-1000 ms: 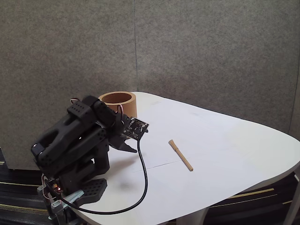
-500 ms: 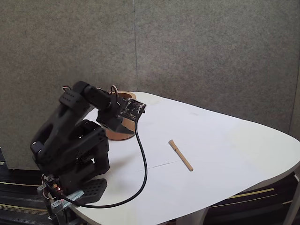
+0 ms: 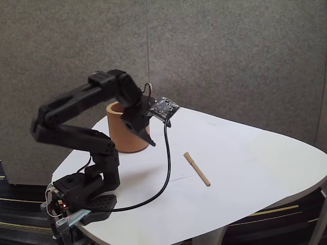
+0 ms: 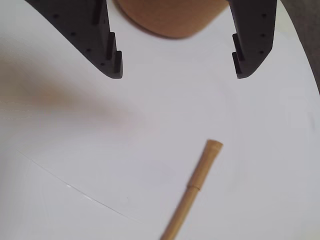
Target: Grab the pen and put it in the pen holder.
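The pen (image 3: pixel 196 169) is a thin tan stick lying flat on the white table (image 3: pixel 250 153), right of the arm. The pen holder (image 3: pixel 122 133), a brown cardboard cup, stands upright at the table's back left. My gripper (image 3: pixel 146 137) hangs in front of the cup's right side, above the table and left of the pen. In the wrist view the gripper (image 4: pixel 178 75) is open with nothing between its two black fingers (image 4: pixel 107 50). There the pen (image 4: pixel 194 184) lies below and ahead of them, its wider end nearest, and the pen holder (image 4: pixel 170 17) sits behind them.
A black cable (image 3: pixel 167 168) loops from the wrist camera down to the arm's base (image 3: pixel 82 196) at the table's front left corner. A grey partition wall (image 3: pixel 230 61) stands behind the table. The rounded table edge runs along the front and right.
The arm has unfolded from a crouched pose and lifted the gripper up and to the right, past the cup's front. Pen and cup have not moved.
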Motion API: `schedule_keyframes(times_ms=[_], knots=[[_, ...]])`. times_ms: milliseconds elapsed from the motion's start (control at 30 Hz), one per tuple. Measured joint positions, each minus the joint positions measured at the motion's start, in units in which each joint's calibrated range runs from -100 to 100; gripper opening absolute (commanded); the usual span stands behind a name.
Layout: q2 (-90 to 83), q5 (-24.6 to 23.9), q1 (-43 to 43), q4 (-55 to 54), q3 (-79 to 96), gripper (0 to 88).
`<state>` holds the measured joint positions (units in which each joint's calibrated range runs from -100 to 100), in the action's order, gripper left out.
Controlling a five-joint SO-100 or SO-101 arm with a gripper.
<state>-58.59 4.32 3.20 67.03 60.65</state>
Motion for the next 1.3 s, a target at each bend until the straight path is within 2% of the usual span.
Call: schedule_keyframes(times_ms=[167, 400, 567, 1300], knots=[[14.2, 0.0, 4.3, -9.7, -9.8, 31.4], [36.5, 0.0, 10.5, -11.3, -23.6, 31.4], [45.8, 0.0, 12.3, -11.3, -25.8, 31.4], [57.0, 0.0, 14.6, -11.3, -30.8, 31.4]])
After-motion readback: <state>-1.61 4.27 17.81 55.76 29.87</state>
